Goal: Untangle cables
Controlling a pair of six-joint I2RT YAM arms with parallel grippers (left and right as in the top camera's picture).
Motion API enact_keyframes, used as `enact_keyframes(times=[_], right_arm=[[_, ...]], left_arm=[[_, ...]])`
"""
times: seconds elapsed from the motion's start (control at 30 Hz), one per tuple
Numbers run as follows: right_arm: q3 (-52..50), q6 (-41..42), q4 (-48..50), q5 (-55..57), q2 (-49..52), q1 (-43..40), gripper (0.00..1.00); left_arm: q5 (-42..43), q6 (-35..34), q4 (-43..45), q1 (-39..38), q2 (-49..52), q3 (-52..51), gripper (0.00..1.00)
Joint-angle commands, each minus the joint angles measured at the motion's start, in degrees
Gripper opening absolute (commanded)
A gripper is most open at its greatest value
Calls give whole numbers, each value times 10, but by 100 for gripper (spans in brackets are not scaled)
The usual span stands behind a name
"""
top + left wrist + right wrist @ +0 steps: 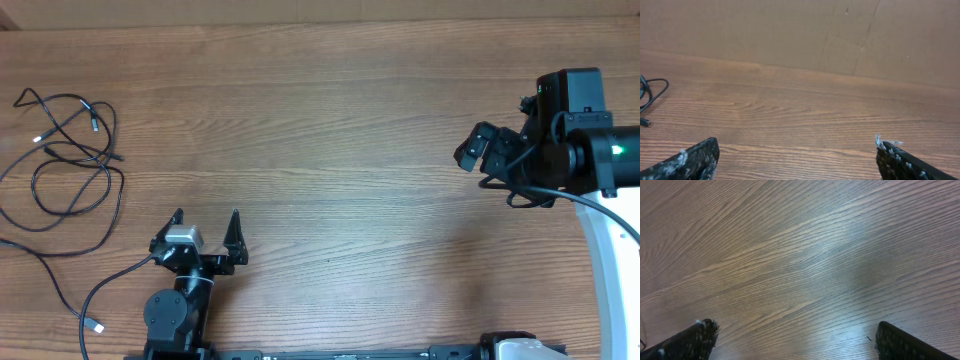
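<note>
The cables (70, 160) lie in a loose tangle of thin black loops at the table's far left. One cord trails down to a silver plug (94, 325) near the front edge. My left gripper (207, 216) stands open near the front, to the right of the tangle, holding nothing. In the left wrist view only one cable loop (655, 92) shows at the left edge, far from the open gripper (796, 150). My right gripper (478, 148) hovers open at the far right; the right wrist view shows that gripper (796, 332) over bare wood.
The wooden table (340, 130) stretches between the two arms. A brown wall (790, 30) rises behind the table's far edge. The right arm's own thick black wire (525, 190) loops beside its wrist.
</note>
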Motion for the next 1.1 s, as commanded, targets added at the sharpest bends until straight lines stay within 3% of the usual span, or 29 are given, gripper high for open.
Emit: enact_keyframes(times=[0.0, 0.23, 0.37, 0.73, 1.07], right_arm=[[12, 1, 1, 2, 0, 0, 100], [11, 0, 25, 33, -5, 0, 100], [-5, 0, 89, 19, -28, 5, 100], [-236, 2, 323, -6, -205, 27, 100], [-450, 2, 609, -49, -356, 27, 100]], left_arm=[[-7, 13, -1, 3, -4, -2, 100], [-7, 13, -1, 3, -4, -2, 100], [-7, 13, -1, 3, -4, -2, 99], [-7, 13, -1, 3, -4, -2, 100], [-7, 13, -1, 3, -4, -2, 100]])
